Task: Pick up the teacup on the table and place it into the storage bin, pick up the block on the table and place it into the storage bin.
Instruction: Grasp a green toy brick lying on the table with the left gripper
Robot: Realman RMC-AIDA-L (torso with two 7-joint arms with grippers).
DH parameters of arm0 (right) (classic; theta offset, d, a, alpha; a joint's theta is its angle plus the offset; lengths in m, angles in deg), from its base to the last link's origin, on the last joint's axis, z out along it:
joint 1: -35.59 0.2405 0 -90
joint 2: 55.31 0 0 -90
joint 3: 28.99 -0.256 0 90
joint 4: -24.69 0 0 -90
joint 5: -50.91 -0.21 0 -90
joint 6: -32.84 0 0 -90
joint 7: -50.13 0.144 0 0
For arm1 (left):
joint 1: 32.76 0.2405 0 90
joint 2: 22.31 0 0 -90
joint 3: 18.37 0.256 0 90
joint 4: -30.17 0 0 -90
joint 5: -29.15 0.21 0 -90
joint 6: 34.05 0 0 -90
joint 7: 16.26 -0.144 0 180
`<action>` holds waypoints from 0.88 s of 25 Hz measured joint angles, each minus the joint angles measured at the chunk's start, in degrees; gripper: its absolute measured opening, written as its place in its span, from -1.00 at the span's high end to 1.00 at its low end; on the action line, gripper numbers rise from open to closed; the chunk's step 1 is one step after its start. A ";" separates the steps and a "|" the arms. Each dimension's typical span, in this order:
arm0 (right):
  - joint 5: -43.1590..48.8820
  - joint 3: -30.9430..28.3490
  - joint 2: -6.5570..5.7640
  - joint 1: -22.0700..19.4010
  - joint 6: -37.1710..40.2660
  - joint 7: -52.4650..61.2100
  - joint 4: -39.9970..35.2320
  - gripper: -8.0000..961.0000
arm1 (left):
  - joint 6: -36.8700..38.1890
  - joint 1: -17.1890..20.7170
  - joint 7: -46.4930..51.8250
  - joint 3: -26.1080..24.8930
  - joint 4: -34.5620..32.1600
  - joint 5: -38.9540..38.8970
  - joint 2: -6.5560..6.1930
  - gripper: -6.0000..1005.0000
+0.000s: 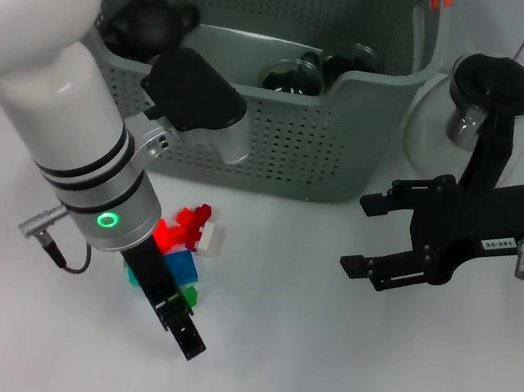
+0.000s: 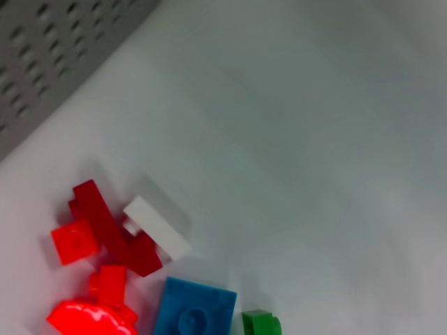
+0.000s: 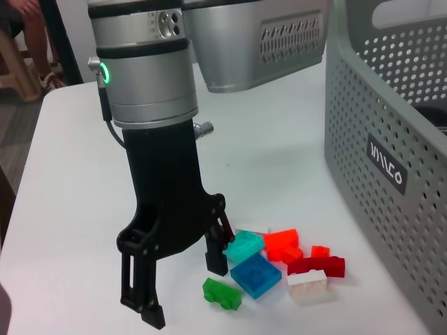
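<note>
left gripper fingers apart, beside pile of blocks | blocks on table, at 6 o'clock of storage bin | right gripper spread, empty, at 3 o'clock

- The storage bin, a grey-green perforated plastic basket with an orange-red clip at its rim, is set upright at the back of the bench; a small black label with white lettering is seen on its wall in the right wrist view.
- Dark teaware is seen lying inside it.
- The blocks, small plastic bricks in red, white, blue, teal and green, are clustered on the bench just in front of the bin, some touching one another.
</note>
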State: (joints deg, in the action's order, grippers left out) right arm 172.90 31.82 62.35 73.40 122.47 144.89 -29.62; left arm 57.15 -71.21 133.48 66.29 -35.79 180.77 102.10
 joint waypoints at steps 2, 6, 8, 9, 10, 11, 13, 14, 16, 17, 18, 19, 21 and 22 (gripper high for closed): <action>0.00 0.00 0.01 0.03 -0.02 -0.01 0.00 -0.83 | -0.01 -0.29 0.59 0.00 0.03 0.20 -0.04 -0.89; 0.00 0.00 0.03 0.18 -0.07 -0.07 0.00 -0.83 | -0.04 -0.78 2.14 0.30 0.05 1.09 -0.01 -0.89; 0.00 0.00 0.03 0.24 -0.12 -0.11 0.00 -0.83 | -0.08 -0.97 2.74 0.52 0.07 1.12 0.03 -0.89; 0.00 0.00 0.03 0.27 -0.14 -0.11 0.00 -0.83 | -0.11 -1.08 3.01 0.58 0.09 1.13 0.03 -0.89; 0.00 0.00 0.03 0.29 -0.16 -0.11 0.00 -0.83 | -0.13 -1.15 3.19 0.61 0.11 1.13 0.04 -0.89; 0.00 0.00 0.03 0.33 -0.22 -0.11 0.00 -0.83 | -0.13 -1.21 3.37 0.61 0.13 1.13 0.04 -0.89; 0.00 0.00 0.02 0.33 -0.34 -0.11 0.00 -0.83 | -0.14 -1.32 3.72 0.80 0.13 1.13 0.08 -0.89; 0.00 -0.01 0.03 0.34 -0.43 -0.12 0.00 -0.83 | -0.14 -1.34 3.94 0.98 0.13 1.11 0.10 -0.89; 0.00 -0.06 0.03 0.34 -0.61 -0.16 0.00 -0.83 | -0.13 -1.36 4.34 1.51 0.13 1.09 0.13 -0.89; 0.00 -0.06 0.03 0.34 -0.65 -0.18 0.00 -0.83 | -0.14 -1.36 4.45 1.68 0.13 1.08 0.13 -0.89; 0.00 -0.07 0.03 0.34 -0.68 -0.19 0.00 -0.83 | -0.17 -1.36 4.57 1.88 0.13 1.06 0.13 -0.89; 0.00 -0.08 0.02 0.34 -0.69 -0.19 0.00 -0.83 | -0.19 -1.36 4.67 2.00 0.13 1.01 0.13 -0.89; 0.00 -0.09 0.03 0.34 -0.70 -0.22 0.00 -0.83 | -0.20 -1.36 4.76 2.19 0.13 0.89 0.13 -0.89; 0.00 -0.09 0.03 0.34 -0.70 -0.23 0.00 -0.83 | -0.21 -1.37 4.80 2.24 0.15 0.86 0.13 -0.89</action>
State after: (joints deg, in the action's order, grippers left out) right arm 172.90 31.73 62.38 73.74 121.77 144.66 -29.63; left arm 56.95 -72.58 138.28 68.53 -35.63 181.63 102.23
